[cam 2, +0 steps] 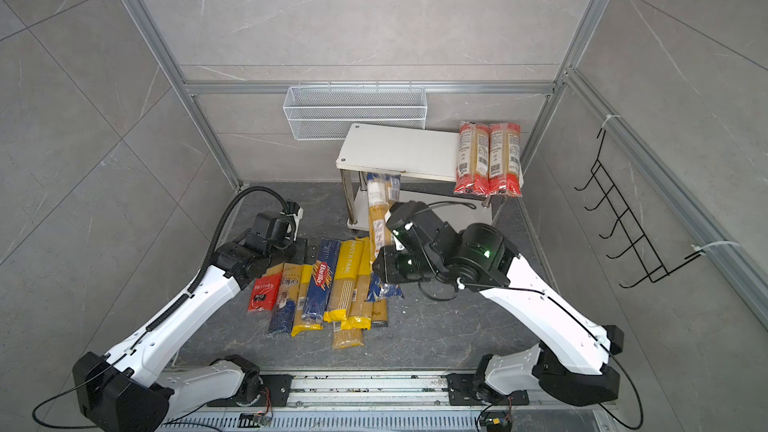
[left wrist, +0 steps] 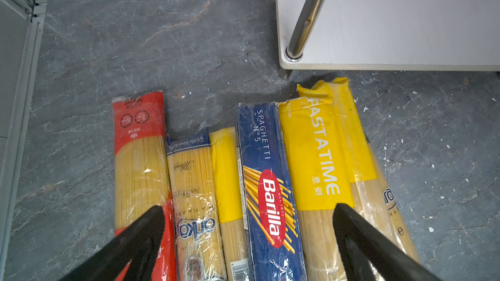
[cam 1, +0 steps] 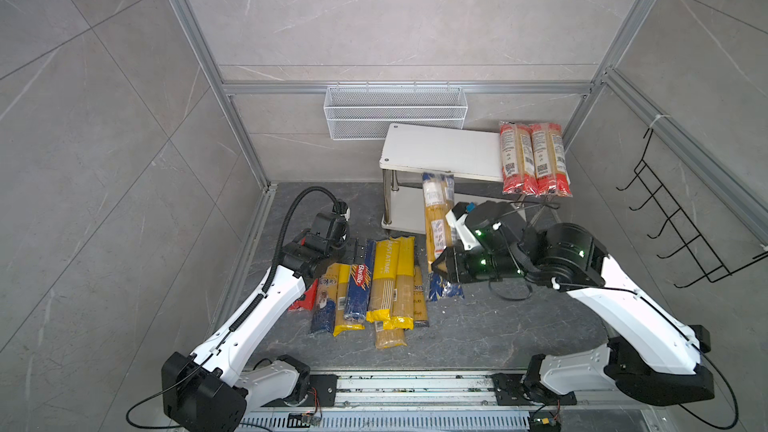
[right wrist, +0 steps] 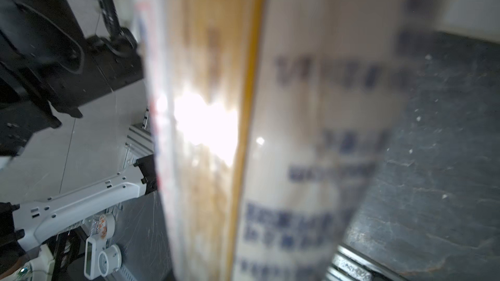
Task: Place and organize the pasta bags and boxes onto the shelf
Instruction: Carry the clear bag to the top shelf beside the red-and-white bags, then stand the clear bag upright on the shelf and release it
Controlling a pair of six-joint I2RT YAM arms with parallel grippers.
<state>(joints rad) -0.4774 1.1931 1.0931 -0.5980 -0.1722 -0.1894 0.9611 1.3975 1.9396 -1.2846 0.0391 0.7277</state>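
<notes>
1. The right gripper is closed around a navy-ended spaghetti bag. It grips towards the bag's near end, so the far end leads into the gap between the two boards of the shelf.
2. The left gripper has its fingers spread wide and holds nothing. It hangs over the Barilla pack in a row of packs lying side by side on the floor, near and left of the shelf.
3. Two red-ended bags lie together on the top board's right end, overhanging its near edge. The board's left part is bare.
4. The lower board looks open. The chrome leg stands just left of the held bag, likely the edge to avoid.
</notes>
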